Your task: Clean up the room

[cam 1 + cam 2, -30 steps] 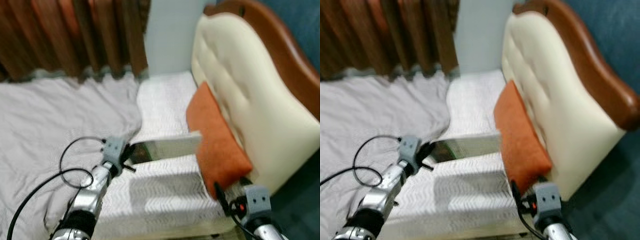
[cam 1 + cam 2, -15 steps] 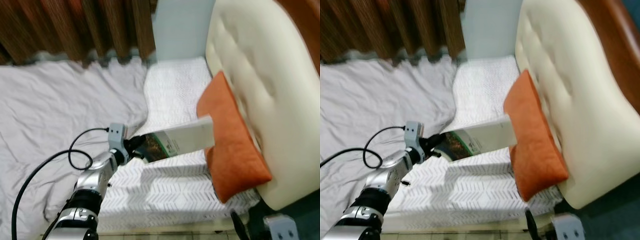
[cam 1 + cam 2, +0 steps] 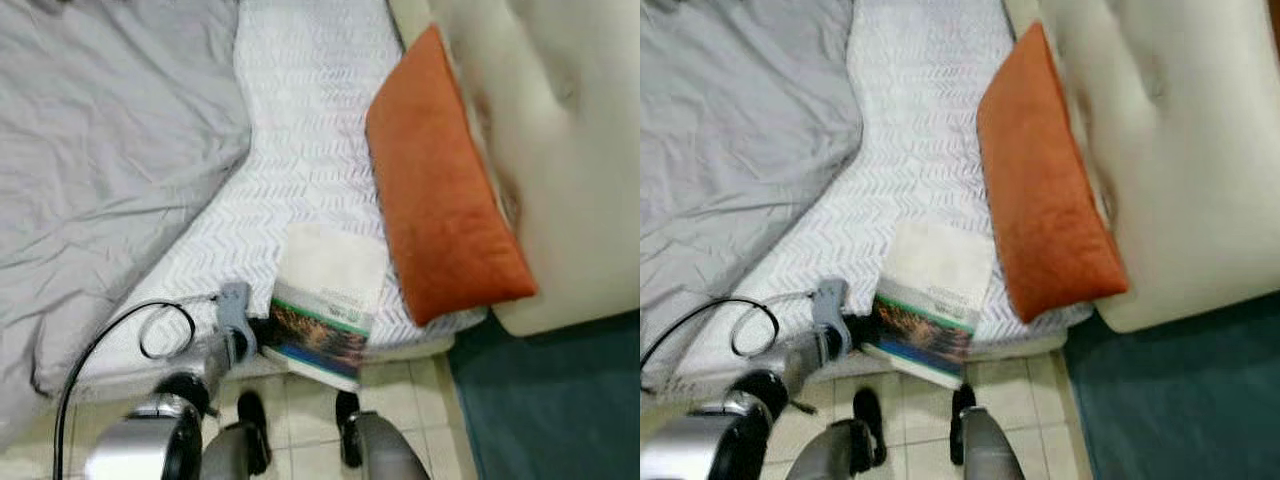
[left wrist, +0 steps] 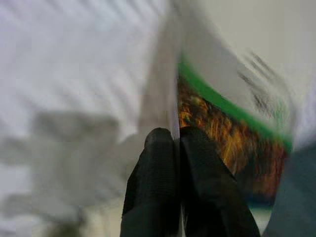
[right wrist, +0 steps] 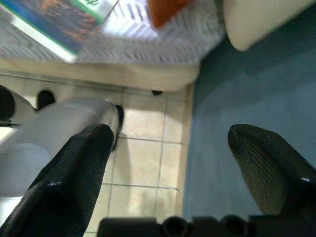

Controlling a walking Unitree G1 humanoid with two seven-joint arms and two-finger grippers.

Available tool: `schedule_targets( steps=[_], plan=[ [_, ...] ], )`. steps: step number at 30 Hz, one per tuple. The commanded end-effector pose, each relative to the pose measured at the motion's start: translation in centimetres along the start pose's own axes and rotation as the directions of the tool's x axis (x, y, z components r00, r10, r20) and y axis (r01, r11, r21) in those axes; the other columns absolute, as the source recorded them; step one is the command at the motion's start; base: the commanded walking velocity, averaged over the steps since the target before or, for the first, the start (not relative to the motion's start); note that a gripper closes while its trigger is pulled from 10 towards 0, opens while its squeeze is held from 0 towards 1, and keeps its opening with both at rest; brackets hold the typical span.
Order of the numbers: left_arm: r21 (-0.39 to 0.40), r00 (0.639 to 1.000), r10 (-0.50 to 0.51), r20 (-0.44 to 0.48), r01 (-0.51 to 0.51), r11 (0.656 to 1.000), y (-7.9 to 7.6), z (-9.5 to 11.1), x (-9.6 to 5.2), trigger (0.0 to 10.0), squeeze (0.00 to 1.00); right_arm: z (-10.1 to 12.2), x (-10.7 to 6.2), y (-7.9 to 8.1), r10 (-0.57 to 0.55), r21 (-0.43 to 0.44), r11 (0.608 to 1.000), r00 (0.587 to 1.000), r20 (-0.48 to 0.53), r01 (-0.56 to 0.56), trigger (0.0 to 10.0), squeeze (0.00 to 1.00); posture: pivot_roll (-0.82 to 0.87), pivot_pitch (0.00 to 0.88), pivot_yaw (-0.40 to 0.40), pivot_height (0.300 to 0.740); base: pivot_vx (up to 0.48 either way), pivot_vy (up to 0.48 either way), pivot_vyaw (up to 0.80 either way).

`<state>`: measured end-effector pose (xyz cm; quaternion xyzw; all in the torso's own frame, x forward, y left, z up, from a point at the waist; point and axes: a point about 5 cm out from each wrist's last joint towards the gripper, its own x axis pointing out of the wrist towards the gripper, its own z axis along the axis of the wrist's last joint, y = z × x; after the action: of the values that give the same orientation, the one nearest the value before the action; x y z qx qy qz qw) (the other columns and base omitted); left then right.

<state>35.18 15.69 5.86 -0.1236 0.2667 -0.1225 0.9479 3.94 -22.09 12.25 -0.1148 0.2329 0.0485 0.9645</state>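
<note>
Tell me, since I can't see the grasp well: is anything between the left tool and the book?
Nothing visible is. The left tool is shut on the book, its black fingers pinching the edge directly. The book hangs over the mattress edge, beside the orange pillow.

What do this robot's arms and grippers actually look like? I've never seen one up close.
The left arm is shiny silver metal with dark joints, a grey block at its wrist and a black cable looping beside it. Each gripper ends in two long black fingers: rounded at the tip with a fine mesh texture on both grippers.
</note>
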Motion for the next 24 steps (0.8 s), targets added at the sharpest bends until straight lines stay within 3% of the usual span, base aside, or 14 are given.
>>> schedule_targets(
  steps=[1,2,7,8,10,11,12,13,15,19,22,24],
  plan=[
    [-0.025,0.996,0.072,0.061,-0.070,0.997,1.0,1.1,-0.3,10.0,0.00,-0.4,-0.5,0.1,-0.002,0.010,1.000,0.999,-0.048,0.003,10.0,0.00,-0.49,0.563,-0.079,0.740,0.000,0.000,0.00],
    [0.011,0.986,0.112,0.124,-0.114,0.993,1.4,2.3,-0.4,10.0,0.00,-0.2,-0.4,0.4,-0.002,0.018,1.000,0.999,-0.043,0.003,10.0,0.00,-0.49,0.558,-0.067,0.740,0.000,0.000,0.00],
    [0.045,0.964,0.162,0.211,-0.175,0.984,1.4,4.3,-0.5,10.0,0.00,-0.4,-0.6,0.7,-0.008,0.031,0.999,0.999,-0.052,0.009,10.0,0.00,-0.48,0.558,-0.054,0.740,0.000,0.000,0.00],
    [-0.009,0.951,0.189,0.246,-0.192,0.981,1.5,5.1,-0.6,10.0,0.00,-0.6,-0.7,0.9,-0.008,0.037,0.999,0.998,-0.060,0.010,10.0,0.00,-0.48,0.561,-0.048,0.740,0.000,0.000,0.00],
    [-0.034,0.946,0.199,0.255,-0.197,0.980,1.5,5.3,-0.6,10.0,0.00,-0.6,-0.7,0.9,-0.008,0.038,0.999,0.998,-0.064,0.010,10.0,0.00,-0.48,0.561,-0.048,0.740,0.000,0.000,0.00],
    [-0.129,0.934,0.233,0.270,-0.205,0.970,1.7,5.4,-0.7,10.0,0.00,-0.8,-0.8,1.2,-0.006,0.044,0.999,0.998,-0.070,0.010,10.0,0.00,-0.47,0.557,-0.043,0.740,0.000,0.000,0.00],
    [-0.129,0.934,0.233,0.270,-0.205,0.970,1.7,5.4,-0.7,10.0,0.00,-0.8,-0.8,1.2,-0.006,0.044,0.999,0.998,-0.070,0.010,10.0,0.00,-0.47,0.557,-0.043,0.740,0.000,0.000,0.00],
    [-0.221,0.929,0.259,0.265,-0.202,0.954,1.7,4.9,-0.6,10.0,0.00,-0.8,-0.9,1.3,-0.006,0.049,0.999,0.997,-0.074,0.009,10.0,0.00,-0.48,0.557,-0.044,0.740,0.000,0.000,0.00],
    [-0.254,0.929,0.264,0.258,-0.198,0.947,1.6,4.6,-0.6,10.0,0.00,-0.8,-0.9,1.4,-0.005,0.050,0.999,0.997,-0.074,0.009,10.0,0.00,-0.48,0.557,-0.046,0.740,0.000,0.000,0.00],
    [-0.237,0.961,0.190,0.200,-0.141,0.961,-0.6,2.8,0.5,10.0,0.00,-0.6,-1.0,1.8,0.003,0.052,0.999,0.997,-0.074,0.001,10.0,0.00,-0.50,0.566,-0.054,0.740,0.000,0.000,0.00],
    [-0.175,0.972,0.129,0.194,-0.095,0.980,-2.8,3.1,1.1,10.0,0.00,-0.6,-1.3,1.9,0.001,0.051,0.999,0.997,-0.076,0.003,10.0,0.00,-0.51,0.574,-0.047,0.740,0.000,0.000,0.00],
    [-0.157,0.972,0.119,0.200,-0.088,0.984,-3.1,3.5,1.2,10.0,0.00,-0.6,-1.4,2.1,0.001,0.053,0.999,0.997,-0.078,0.004,10.0,0.00,-0.51,0.573,-0.040,0.740,0.000,0.000,0.00]
  ],
)
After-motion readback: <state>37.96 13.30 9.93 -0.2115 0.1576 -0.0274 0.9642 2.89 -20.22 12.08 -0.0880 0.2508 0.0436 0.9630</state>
